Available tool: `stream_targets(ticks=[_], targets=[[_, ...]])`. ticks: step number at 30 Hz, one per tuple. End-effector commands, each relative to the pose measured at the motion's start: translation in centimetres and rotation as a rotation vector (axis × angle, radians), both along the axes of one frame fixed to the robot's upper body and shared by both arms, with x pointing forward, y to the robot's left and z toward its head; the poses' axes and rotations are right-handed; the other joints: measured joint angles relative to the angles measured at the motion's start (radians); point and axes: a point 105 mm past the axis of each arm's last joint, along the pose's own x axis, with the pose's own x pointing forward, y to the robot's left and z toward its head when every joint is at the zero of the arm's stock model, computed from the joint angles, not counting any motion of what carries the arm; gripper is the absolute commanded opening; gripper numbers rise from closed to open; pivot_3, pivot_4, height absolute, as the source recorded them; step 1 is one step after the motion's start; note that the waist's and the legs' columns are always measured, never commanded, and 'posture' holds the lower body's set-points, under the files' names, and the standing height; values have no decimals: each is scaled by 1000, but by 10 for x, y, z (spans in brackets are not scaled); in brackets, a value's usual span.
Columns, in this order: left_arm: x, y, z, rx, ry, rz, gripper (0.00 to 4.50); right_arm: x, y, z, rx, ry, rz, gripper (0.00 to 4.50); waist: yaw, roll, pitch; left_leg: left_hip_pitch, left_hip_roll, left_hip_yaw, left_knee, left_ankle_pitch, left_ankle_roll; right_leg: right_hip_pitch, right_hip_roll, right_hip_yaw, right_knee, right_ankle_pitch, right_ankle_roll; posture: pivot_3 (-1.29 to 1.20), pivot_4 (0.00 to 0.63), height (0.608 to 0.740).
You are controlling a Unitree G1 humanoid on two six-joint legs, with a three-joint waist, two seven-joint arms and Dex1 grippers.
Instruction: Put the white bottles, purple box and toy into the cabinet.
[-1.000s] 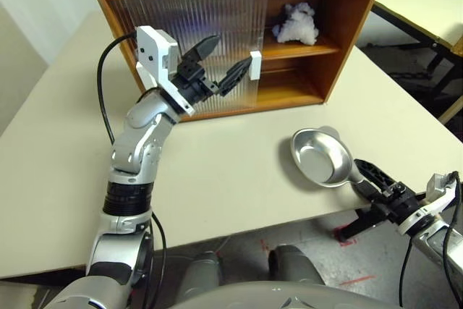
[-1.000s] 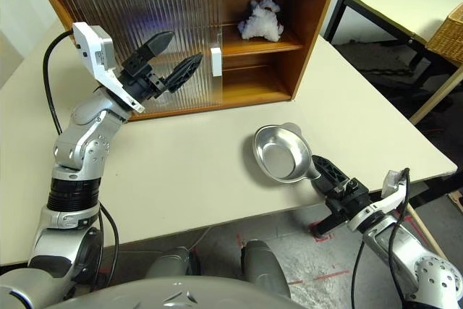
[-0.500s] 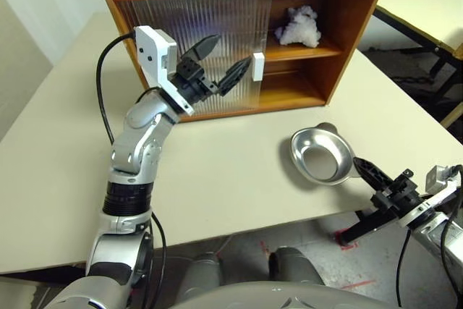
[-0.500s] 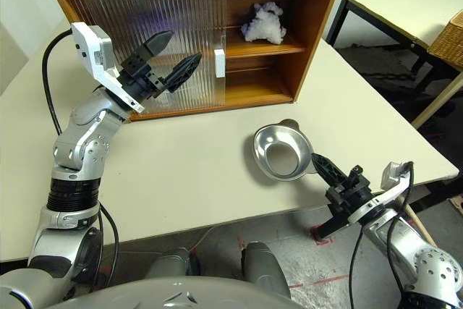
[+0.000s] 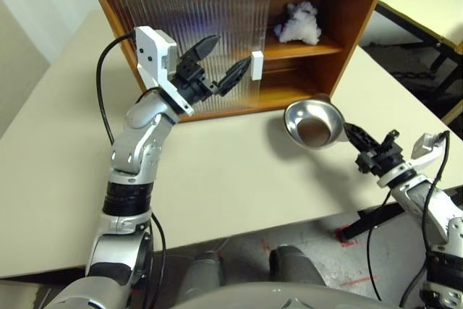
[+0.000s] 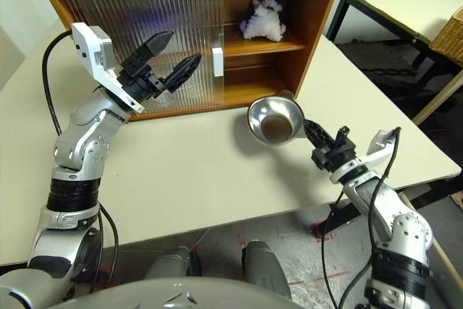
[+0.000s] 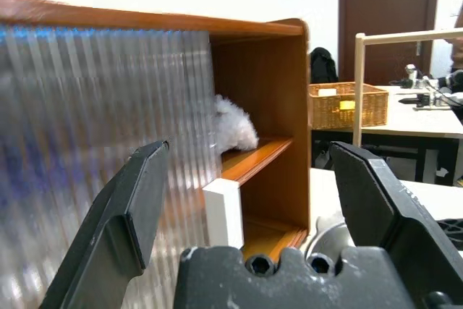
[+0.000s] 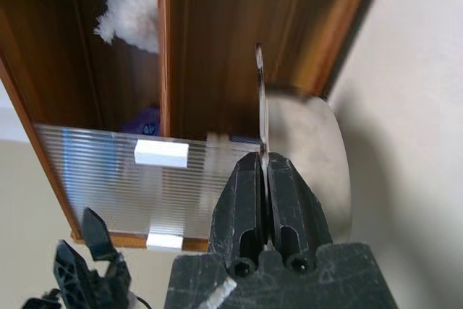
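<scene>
Right eye view: your right fingers point(image 6: 323, 151) are clamped on the dish point(image 6: 273, 119) rim, lifted off the table point(image 6: 188, 179). Left fingers point(image 6: 175, 61) apart by cabinet point(image 6: 318, 5) door. Toy point(image 6: 262, 19) on shelf.

Readable text: none was visible anywhere.
Cabinet point(image 5: 340, 27): carried no label or lettering.
Silver dish point(image 5: 312, 122): bore no mark or brand that could be read.

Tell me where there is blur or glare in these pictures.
Left wrist view: the ribbed sliding door close to the camera is soft, with a bluish tint. Right wrist view: the metal dish looks smeared at its rim. Head views: the dish bowl reflects dark, and a faint bluish glow shows on the door.
</scene>
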Motion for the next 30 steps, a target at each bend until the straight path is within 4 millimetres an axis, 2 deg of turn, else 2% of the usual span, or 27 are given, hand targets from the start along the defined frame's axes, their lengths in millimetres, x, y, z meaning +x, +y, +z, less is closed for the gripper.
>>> stream_targets(ticks=[1, 13, 20, 24, 30], targets=[[2, 3, 1, 13, -5, 19, 4500, 9, -3, -4, 32, 14, -28, 4, 1, 0, 0, 0, 0, 0, 0, -1, 1, 0, 0, 0, 0, -1, 0, -40, 0, 740], [-1, 9, 3, 21, -11, 40, 4500, 49, 0, 2, 125, -27, -87, 4, 1, 0, 0, 1, -1, 0, -2, -2, 3, 0, 0, 1, -1, -1, 0, 7, 0, 740], [-3, 11, 4, 24, -15, 54, 4500, 73, 13, 17, 163, -64, -81, 4, 5, 0, 0, 1, -1, 0, -2, -2, 3, 0, 0, 1, 0, 0, -1, 29, 0, 740], [-4, 13, 4, 26, -15, 62, 4500, 87, 30, 36, 173, -87, -82, 4, 9, 0, 0, 1, -1, 0, -2, -2, 3, 0, 0, 1, 0, 1, -3, 43, 0, 740], [-5, 16, 5, 29, -17, 74, 4500, 100, 49, 49, 167, -87, -105, 4, 26, 0, 0, 1, 0, 0, -2, -2, 3, -1, 0, 0, 2, 1, -3, 61, 0, 740]])
